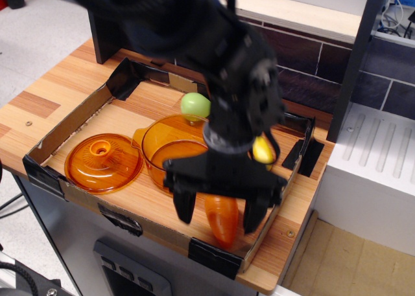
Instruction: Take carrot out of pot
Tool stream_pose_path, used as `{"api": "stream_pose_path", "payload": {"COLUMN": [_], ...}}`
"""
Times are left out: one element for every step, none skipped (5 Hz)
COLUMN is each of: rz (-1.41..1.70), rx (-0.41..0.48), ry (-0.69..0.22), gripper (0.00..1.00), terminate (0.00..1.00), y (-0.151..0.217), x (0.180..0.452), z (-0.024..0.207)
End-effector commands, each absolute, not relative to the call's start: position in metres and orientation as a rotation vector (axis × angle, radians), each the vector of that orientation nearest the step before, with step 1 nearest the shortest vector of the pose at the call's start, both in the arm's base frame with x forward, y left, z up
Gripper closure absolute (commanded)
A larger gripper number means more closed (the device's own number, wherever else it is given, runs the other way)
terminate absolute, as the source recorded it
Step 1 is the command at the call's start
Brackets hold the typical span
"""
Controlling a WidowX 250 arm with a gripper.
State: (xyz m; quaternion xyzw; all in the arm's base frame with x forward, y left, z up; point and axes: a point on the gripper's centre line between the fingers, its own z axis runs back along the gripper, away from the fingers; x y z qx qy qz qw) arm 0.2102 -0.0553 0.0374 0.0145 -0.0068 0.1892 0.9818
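Claw: you are seeing its fingers spread wide, gripping nothing.
Carrot: lying between and just below those fingers, outside the pot, which is sitting behind the claw.
Handling: you are likely dealing with light, stiff, slippery plastic; grip across the thick middle.

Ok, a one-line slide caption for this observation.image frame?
Open gripper above the carrot lying on the tray floor beside the pot.
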Motion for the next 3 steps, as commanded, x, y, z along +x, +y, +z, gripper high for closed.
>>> {"api": "stream_pose_path", "payload": {"rz": [0.449,0.477,0.477], "rx": [-0.022,0.022,0.022], "ry": [-0.069,-0.128,-0.128], "gripper": [0.00,0.00,0.00], "terminate": [0.00,0.00,1.00], "y": [-0.039,-0.028,-0.028], "x": [0.218,0.222,0.222], "z": [0.107,0.130,0.130]}}
